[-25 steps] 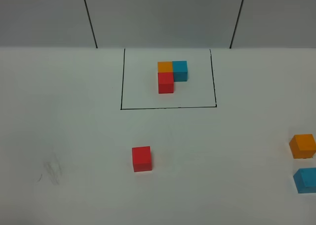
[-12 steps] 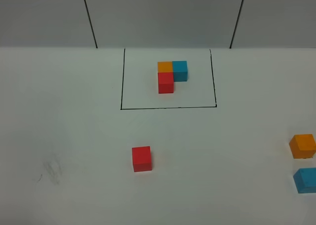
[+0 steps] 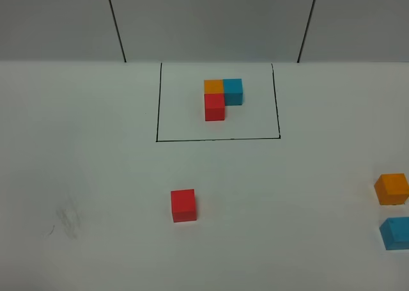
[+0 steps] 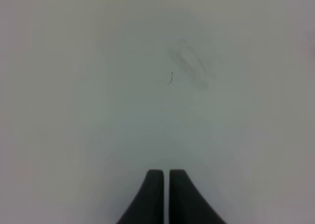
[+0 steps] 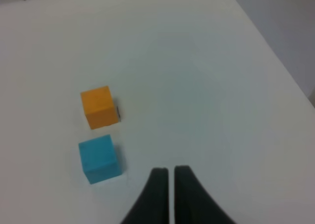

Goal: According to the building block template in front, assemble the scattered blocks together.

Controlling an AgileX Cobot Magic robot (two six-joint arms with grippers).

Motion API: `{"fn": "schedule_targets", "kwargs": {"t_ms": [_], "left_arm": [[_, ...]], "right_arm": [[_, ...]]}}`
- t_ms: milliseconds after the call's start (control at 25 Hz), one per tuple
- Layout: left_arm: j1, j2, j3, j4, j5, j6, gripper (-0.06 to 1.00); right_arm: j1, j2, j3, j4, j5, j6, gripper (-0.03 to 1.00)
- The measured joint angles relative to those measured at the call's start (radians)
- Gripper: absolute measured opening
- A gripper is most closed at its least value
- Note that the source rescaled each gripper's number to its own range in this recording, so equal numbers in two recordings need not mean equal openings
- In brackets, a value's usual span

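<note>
Black jaws were recorded clenched together and empty on both claws. The left gripper [image 4: 166, 173] was over bare white table [image 3: 287, 195] near a faint grey smudge [image 4: 189, 64]. The right gripper [image 5: 171, 171] was high over the table, well clear of the light blue matte cube [image 5: 100, 158] and the orange matte cube [image 5: 100, 107]. Neither arm was caught by the high camera.

Those two cubes were found close together but not touching at the table's right edge. The red matte cube [image 3: 183, 205] was noted left of centre, well apart from them. Farther back, the template, an L-shaped trio of orange, blue and red cubes [image 3: 222, 98], was noted inside the thin black-lined rectangle [image 3: 217, 139].

No change was detected over the last second: no cube had been shifted and neither claw had been opened. Assembly was therefore judged not begun, with all three loose cubes yet to be gathered. The blue and orange pair was judged the likeliest first pick for the right arm.
</note>
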Motion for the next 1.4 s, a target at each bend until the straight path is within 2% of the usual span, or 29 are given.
{"fn": "schedule_targets", "kwargs": {"t_ms": [1400], "left_arm": [[0.000, 0.000, 0.000, 0.000, 0.000, 0.001, 0.00]], "right_arm": [[0.000, 0.000, 0.000, 0.026, 0.000, 0.000, 0.00]]}}
